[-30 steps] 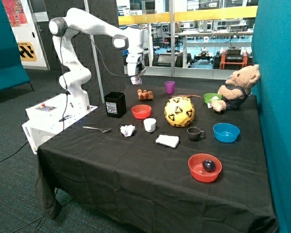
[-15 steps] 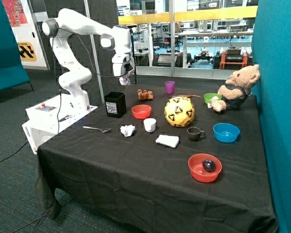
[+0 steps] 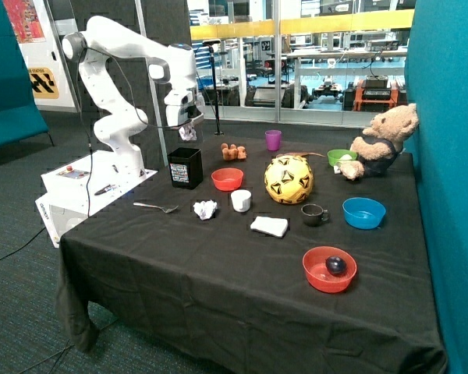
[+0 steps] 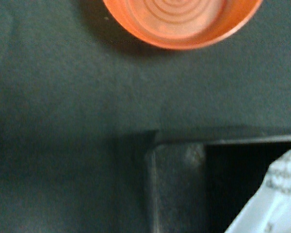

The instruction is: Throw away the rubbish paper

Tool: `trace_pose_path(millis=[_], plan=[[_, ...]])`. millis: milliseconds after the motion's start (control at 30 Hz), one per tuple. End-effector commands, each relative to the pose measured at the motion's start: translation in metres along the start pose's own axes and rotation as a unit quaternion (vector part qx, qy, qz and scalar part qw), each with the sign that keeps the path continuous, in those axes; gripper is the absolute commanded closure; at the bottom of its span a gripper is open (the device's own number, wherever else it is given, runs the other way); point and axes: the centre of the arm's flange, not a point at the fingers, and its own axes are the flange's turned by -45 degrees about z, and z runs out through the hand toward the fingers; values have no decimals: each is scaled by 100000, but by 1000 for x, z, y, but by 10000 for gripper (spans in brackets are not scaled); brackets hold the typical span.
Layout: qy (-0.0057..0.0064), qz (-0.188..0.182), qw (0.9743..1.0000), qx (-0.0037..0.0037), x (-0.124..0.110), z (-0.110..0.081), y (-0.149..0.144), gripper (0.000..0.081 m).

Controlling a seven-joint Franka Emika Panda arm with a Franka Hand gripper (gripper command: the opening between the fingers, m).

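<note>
My gripper (image 3: 186,125) is shut on one crumpled white paper wad (image 3: 188,132) and holds it in the air just above the open black bin (image 3: 186,167) at the table's back corner near the robot base. In the wrist view the held paper (image 4: 276,199) shows over the bin's dark opening, next to the bin's rim (image 4: 177,184). A second paper wad (image 3: 205,209) lies on the black cloth between the spoon and the white cup (image 3: 240,200).
A red bowl (image 3: 227,178) stands beside the bin and shows in the wrist view (image 4: 182,19). A folded white cloth (image 3: 269,226), spoon (image 3: 156,206), yellow ball (image 3: 288,179), dark mug (image 3: 313,213), blue bowl (image 3: 363,212), red bowl with a plum (image 3: 329,269), purple cup (image 3: 273,139) and teddy bear (image 3: 382,140) are on the table.
The arm has swung with the paper wad from over the back of the table towards the robot base, and now holds it above the black bin.
</note>
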Motion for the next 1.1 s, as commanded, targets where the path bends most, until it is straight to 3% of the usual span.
trace_pose_path(millis=[0, 300, 700, 767, 833, 900, 1067], plan=[[475, 1928, 99980, -175, -13, 23, 13, 808], [474, 1244, 99991, -179, -11, 48, 7, 808], [476, 2097, 99977, -175, -15, 51, 13, 790], [475, 1948, 99980, -175, -15, 50, 13, 517], [475, 1608, 99986, -177, -15, 49, 13, 332], [475, 1866, 99981, -176, -16, 48, 13, 246], [474, 1241, 99991, -179, -17, 47, 11, 189]])
